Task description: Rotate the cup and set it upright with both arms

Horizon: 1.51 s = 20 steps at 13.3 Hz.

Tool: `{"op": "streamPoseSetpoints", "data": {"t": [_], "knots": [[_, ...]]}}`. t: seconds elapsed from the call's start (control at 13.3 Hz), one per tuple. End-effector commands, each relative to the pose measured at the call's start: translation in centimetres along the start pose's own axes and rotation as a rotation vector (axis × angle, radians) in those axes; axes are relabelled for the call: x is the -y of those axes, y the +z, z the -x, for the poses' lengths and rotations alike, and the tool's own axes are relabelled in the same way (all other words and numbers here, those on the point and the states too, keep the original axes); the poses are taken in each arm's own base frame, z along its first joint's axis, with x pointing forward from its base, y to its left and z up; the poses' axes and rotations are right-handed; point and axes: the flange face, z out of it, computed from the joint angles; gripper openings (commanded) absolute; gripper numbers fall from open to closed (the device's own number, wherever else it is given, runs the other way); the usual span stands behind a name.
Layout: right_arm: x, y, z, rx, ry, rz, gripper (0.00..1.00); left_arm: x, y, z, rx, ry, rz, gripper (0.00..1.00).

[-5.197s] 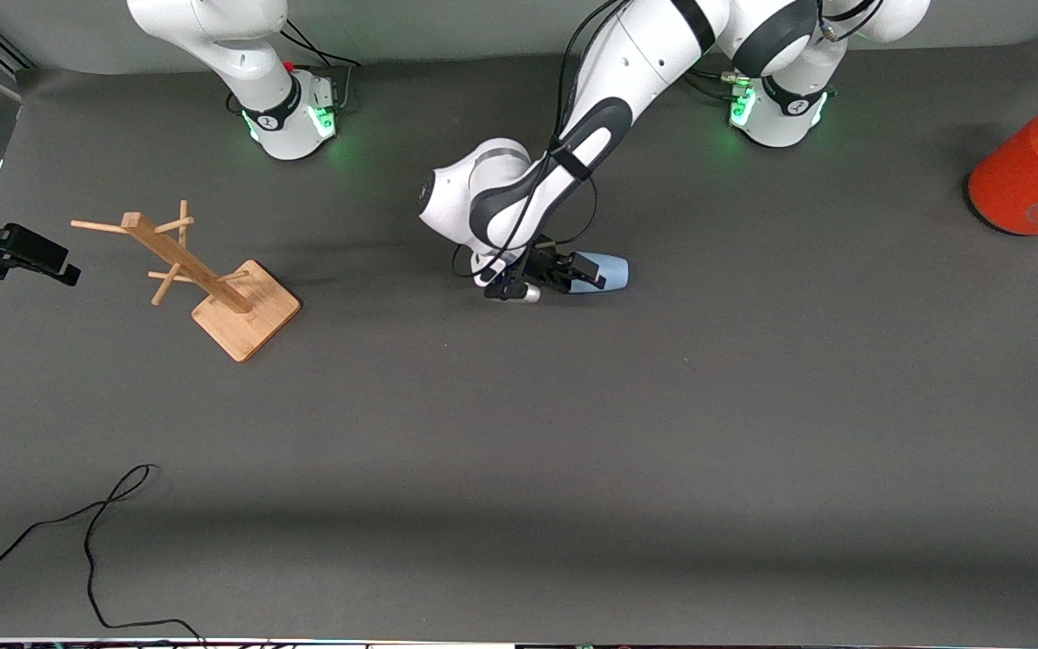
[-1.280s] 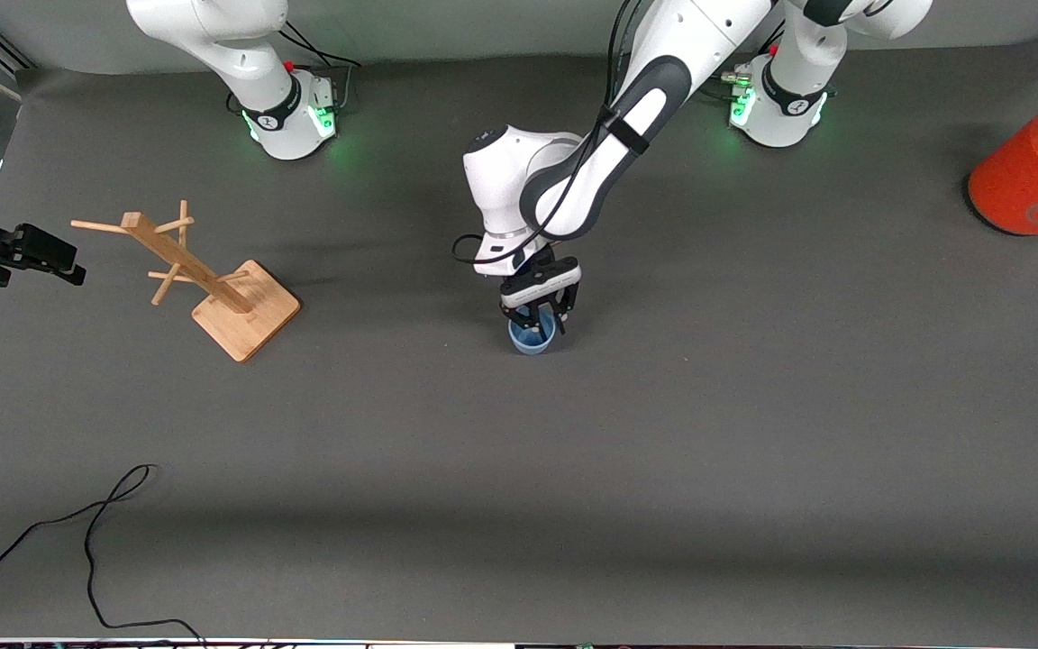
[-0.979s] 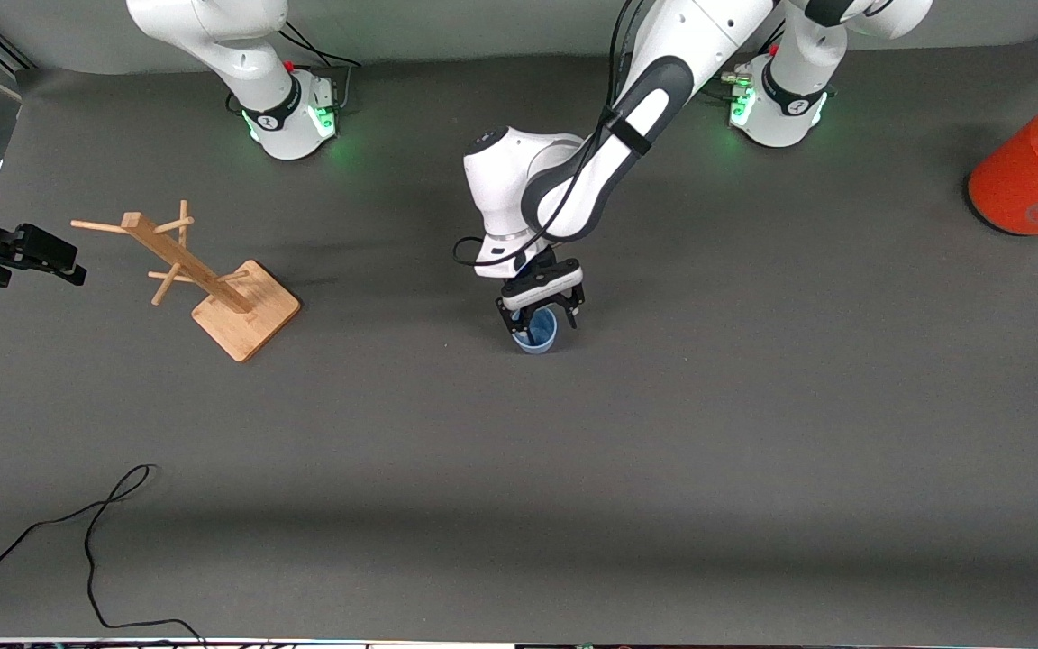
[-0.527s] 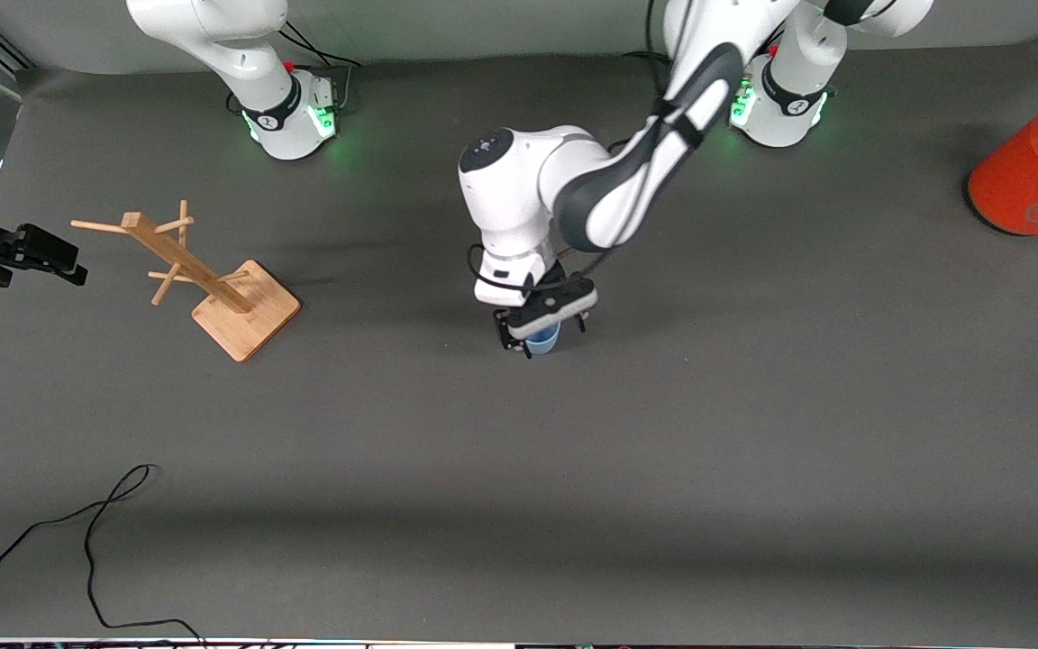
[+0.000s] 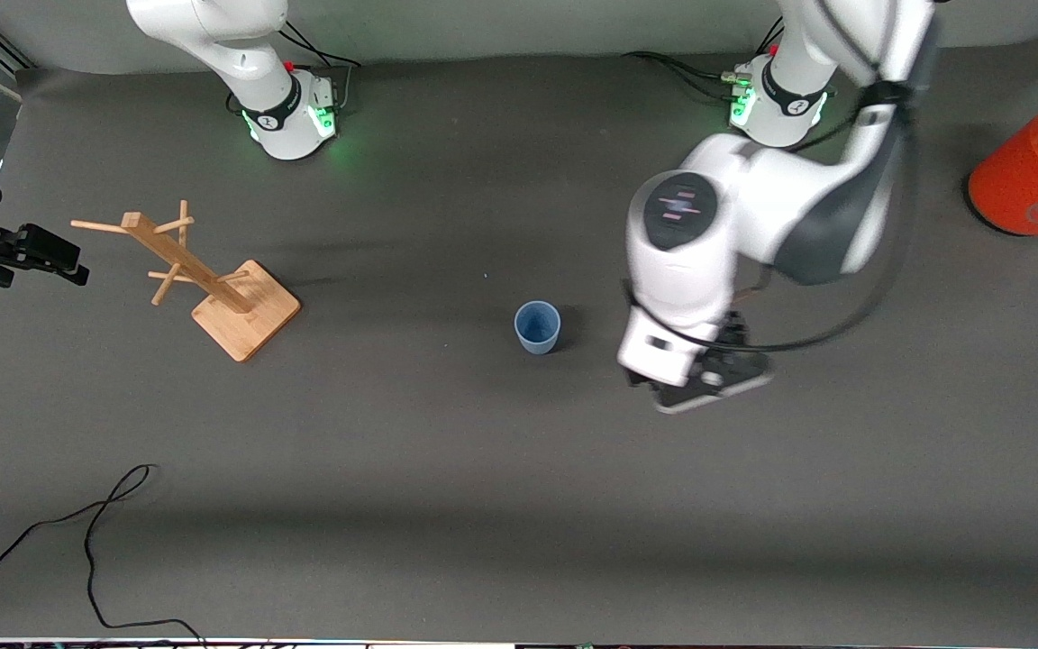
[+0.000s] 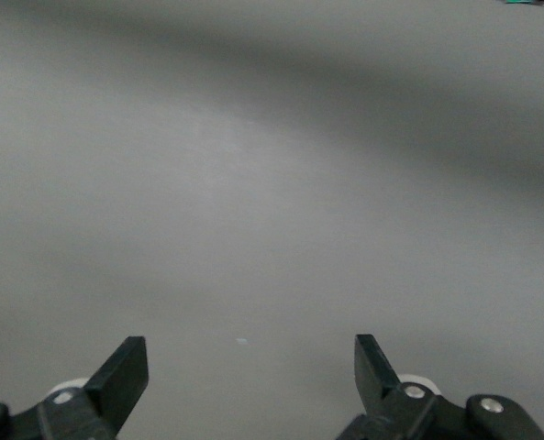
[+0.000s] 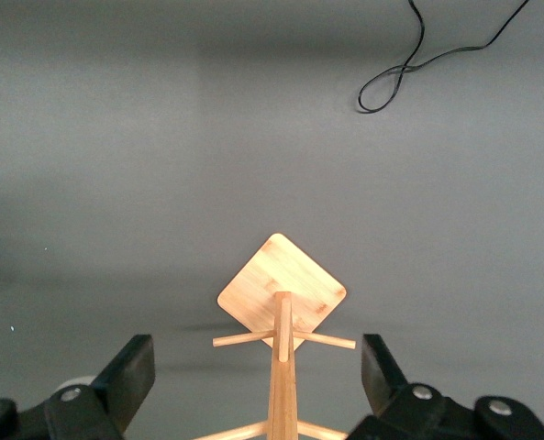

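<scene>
The light-blue cup (image 5: 537, 327) stands upright on the dark table mat, mouth up, with nothing touching it. My left gripper (image 5: 705, 382) hangs in the air over bare mat, off to the cup's side toward the left arm's end. In the left wrist view the left gripper (image 6: 251, 365) is open, with only grey mat between its fingers. My right gripper (image 5: 43, 258) waits by the right arm's end of the table, beside the wooden rack. In the right wrist view the right gripper (image 7: 255, 359) is open and holds nothing.
A wooden peg rack (image 5: 213, 279) stands on its square base toward the right arm's end and also fills the right wrist view as the rack (image 7: 281, 286). A large orange-red cylinder (image 5: 1033, 171) sits at the left arm's end. A black cable (image 5: 91, 541) lies near the front edge.
The left gripper opened and let go of the cup, then rose and swung away toward the left arm's end. The cup stays upright where it was set. The right arm has not moved.
</scene>
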Motion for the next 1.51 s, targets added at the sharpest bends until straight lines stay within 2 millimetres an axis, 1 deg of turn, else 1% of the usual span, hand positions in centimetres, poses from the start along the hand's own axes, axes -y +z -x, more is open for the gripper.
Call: {"op": "streamPoseSetpoints", "data": {"t": [0.0,0.15,0.23,0.3,0.38,0.45,0.53,0.6,0.68,0.83,0.98,1.05,1.21,1.28,1.43], "knots": [[0.2,-0.2,0.0,-0.01,0.013,-0.005,1.0,8.5,-1.2,-3.9,0.081,0.061,0.035,1.0],[0.2,-0.2,0.0,-0.01,0.013,-0.005,1.0,14.3,-1.8,-5.7,0.103,0.045,0.042,1.0],[0.3,-0.2,0.0,-0.01,0.013,-0.005,1.0,16.5,-1.8,-5.5,0.11,0.061,0.034,1.0],[0.3,-0.2,0.0,-0.008,0.013,-0.005,1.0,19.2,-1.8,-5.5,0.112,0.051,0.032,1.0],[0.3,-0.2,0.0,-0.01,0.011,-0.005,1.0,21.4,-2.5,-5.1,0.122,0.024,0.068,1.0],[0.3,-0.2,0.0,-0.01,0.011,-0.005,1.0,23.2,-3.1,-5.0,0.125,0.037,0.075,1.0],[0.4,-0.2,0.0,-0.008,0.009,-0.005,1.0,25.4,-3.5,-5.3,0.121,0.053,0.073,1.0],[0.4,-0.2,0.0,-0.01,0.011,-0.005,1.0,26.4,-3.8,-5.1,0.121,0.067,0.063,1.0],[0.4,-0.2,0.0,-0.008,0.009,-0.005,1.0,27.8,-3.9,-4.9,0.123,0.055,0.058,1.0],[0.5,-0.2,0.0,-0.008,0.009,-0.005,1.0,31.0,-3.3,-4.4,0.142,0.036,0.12,1.0],[0.5,-0.2,0.0,-0.008,0.009,-0.005,1.0,33.1,-3.0,-4.9,0.138,0.06,0.152,1.0],[0.5,-0.2,0.0,-0.008,0.009,-0.005,1.0,33.6,-2.9,-5.0,0.135,0.086,0.154,1.0],[0.5,-0.2,0.0,-0.008,0.009,-0.005,1.0,33.9,-2.8,-4.9,0.148,0.096,0.149,1.0],[0.4,-0.2,0.0,-0.01,0.011,-0.005,1.0,33.8,-3.0,-4.9,0.147,0.115,0.146,1.0],[0.5,-0.2,0.0,-0.008,0.009,-0.005,1.0,33.9,-2.8,-4.9,0.161,0.128,0.141,1.0]]}}
